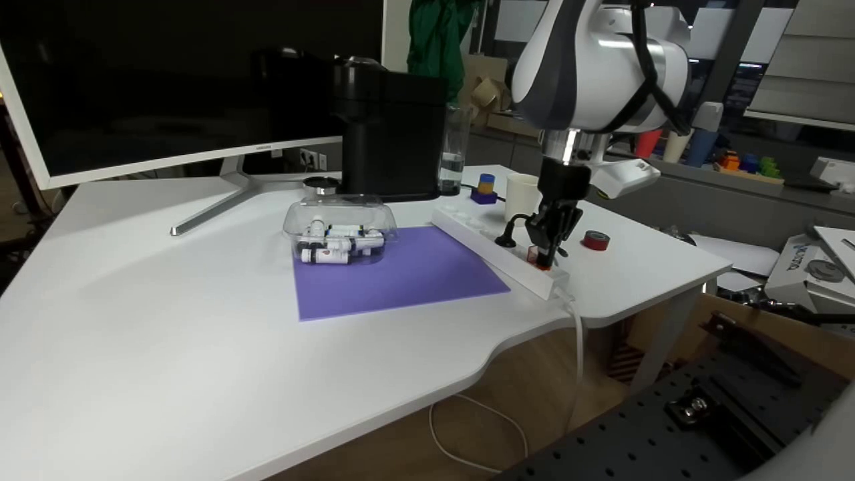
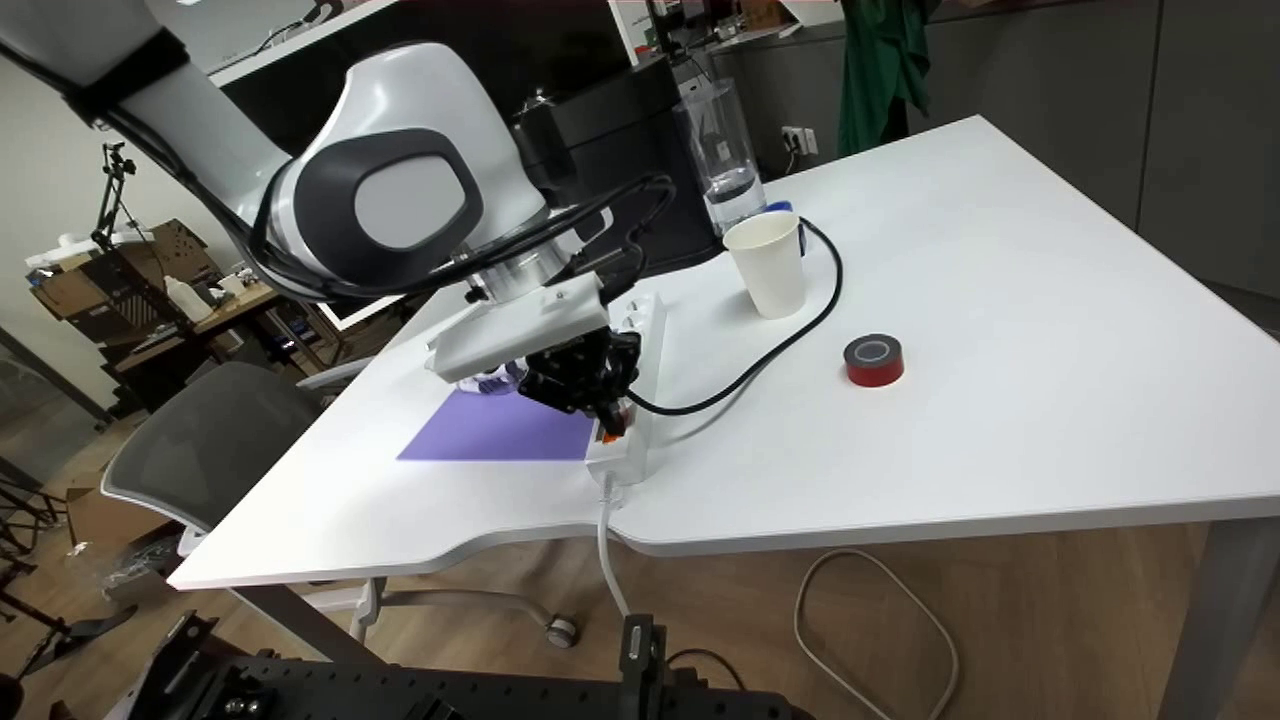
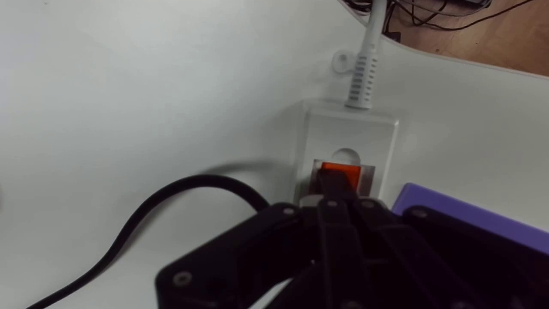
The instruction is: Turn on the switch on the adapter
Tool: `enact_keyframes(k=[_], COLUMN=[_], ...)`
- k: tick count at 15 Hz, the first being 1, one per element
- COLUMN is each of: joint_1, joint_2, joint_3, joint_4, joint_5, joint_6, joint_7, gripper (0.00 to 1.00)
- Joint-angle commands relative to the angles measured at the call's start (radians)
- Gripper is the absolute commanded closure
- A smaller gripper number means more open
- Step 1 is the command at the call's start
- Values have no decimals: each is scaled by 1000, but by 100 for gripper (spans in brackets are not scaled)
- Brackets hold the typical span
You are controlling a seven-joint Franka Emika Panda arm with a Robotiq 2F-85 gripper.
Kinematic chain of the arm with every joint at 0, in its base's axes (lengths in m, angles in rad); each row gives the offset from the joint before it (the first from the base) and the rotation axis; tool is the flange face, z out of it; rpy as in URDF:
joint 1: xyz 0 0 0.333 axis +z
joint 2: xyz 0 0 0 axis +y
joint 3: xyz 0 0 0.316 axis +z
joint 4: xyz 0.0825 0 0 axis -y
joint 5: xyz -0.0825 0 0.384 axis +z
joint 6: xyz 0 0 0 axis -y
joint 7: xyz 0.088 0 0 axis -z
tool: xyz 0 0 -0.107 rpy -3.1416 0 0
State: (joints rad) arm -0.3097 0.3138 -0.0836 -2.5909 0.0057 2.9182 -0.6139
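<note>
The adapter is a long white power strip [image 1: 487, 252] on the table; it shows in both exterior views [image 2: 628, 462] and its cord end shows in the wrist view [image 3: 319, 128]. Its switch [image 3: 353, 175] is a bright orange-red rocker in a clear-sided recess near that end, partly covered by my fingertips. Slivers of its orange show in both exterior views [image 1: 542, 267] [image 2: 607, 437]. My gripper [image 3: 337, 182] is shut with fingers together and nothing between them, pointing down at the switch [image 1: 549, 254] [image 2: 612, 418]. The tips look to be at the rocker; whether it is pressed I cannot tell.
A black plug [image 1: 505, 240] with looped cable [image 2: 770, 355] sits in the strip beside the gripper. A paper cup [image 2: 768, 265] and dark-red tape roll [image 2: 874, 362] stand nearby. A purple sheet [image 1: 401, 280], clear box [image 1: 340, 230] and black machine [image 1: 394, 133] lie beside the strip.
</note>
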Motion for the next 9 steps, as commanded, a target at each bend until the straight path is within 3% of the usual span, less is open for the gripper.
enact_keyframes(k=[1,9], joint_1=[4,-23], joint_2=[39,94], joint_3=[-18,4], joint_4=[18,19], joint_5=[-42,-37], joint_6=[17,18], joint_7=[71,112], gripper=[100,100])
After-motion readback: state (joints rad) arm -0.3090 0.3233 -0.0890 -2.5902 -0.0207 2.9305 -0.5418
